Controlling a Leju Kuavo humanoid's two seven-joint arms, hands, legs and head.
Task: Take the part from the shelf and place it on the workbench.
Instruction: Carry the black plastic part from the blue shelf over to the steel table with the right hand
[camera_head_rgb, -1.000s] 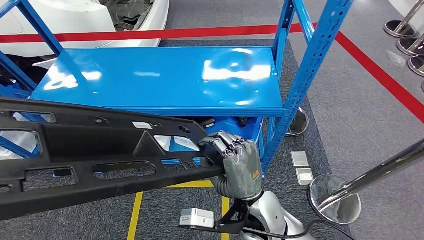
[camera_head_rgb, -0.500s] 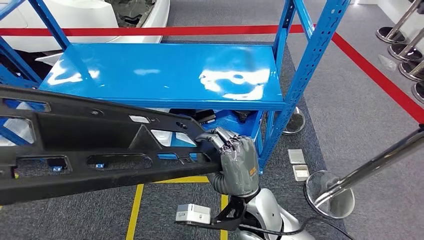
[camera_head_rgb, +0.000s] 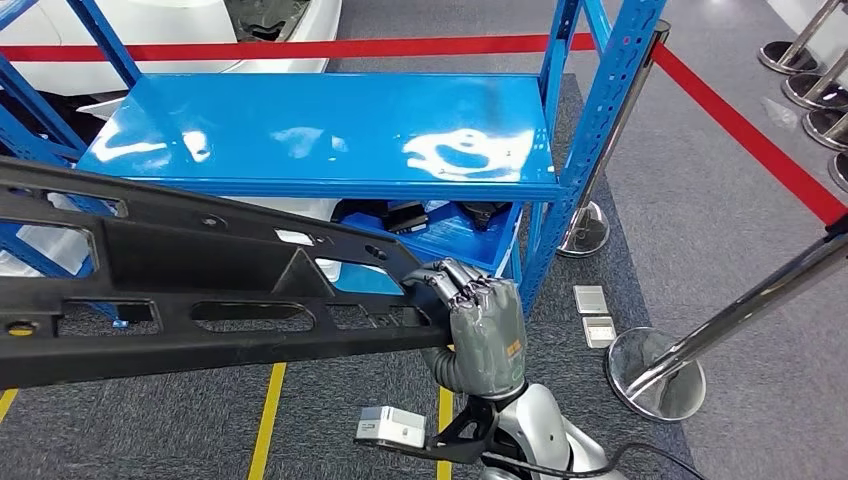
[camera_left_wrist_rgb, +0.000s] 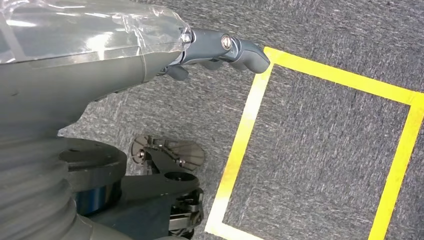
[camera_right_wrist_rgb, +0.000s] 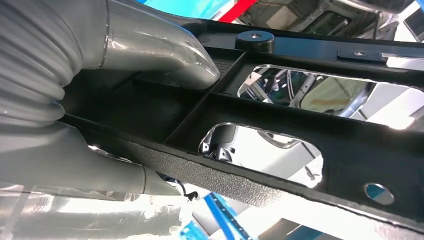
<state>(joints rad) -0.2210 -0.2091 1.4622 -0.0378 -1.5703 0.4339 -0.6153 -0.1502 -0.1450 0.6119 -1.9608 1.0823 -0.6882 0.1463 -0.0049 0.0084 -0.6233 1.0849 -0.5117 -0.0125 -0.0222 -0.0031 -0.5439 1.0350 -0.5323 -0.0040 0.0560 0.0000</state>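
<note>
In the head view a long black plastic part (camera_head_rgb: 200, 290) with cut-out openings stretches from the picture's left edge to the lower middle, in front of the blue shelf (camera_head_rgb: 320, 130). My right hand (camera_head_rgb: 480, 325) grips its right end, fingers curled over the top edge. Seen from the right wrist, the part (camera_right_wrist_rgb: 300, 120) lies across the hand (camera_right_wrist_rgb: 100, 130), and the thumb (camera_right_wrist_rgb: 165, 55) presses into a recess. My left hand (camera_left_wrist_rgb: 100, 60) hangs over grey carpet with its thumb (camera_left_wrist_rgb: 235, 47) stretched out and nothing in it.
The shelf's blue post (camera_head_rgb: 600, 110) stands right of my right hand, with dark items (camera_head_rgb: 420, 215) in a blue bin below the shelf. A chrome stanchion base (camera_head_rgb: 655, 375) and slanting pole sit at the right. A red belt hangs between stanchions and yellow tape (camera_head_rgb: 265, 420) marks the carpet.
The whole picture has shifted a little, so the camera moved. The shelf now sits slightly higher in view. My right hand keeps the same grip on the part.
</note>
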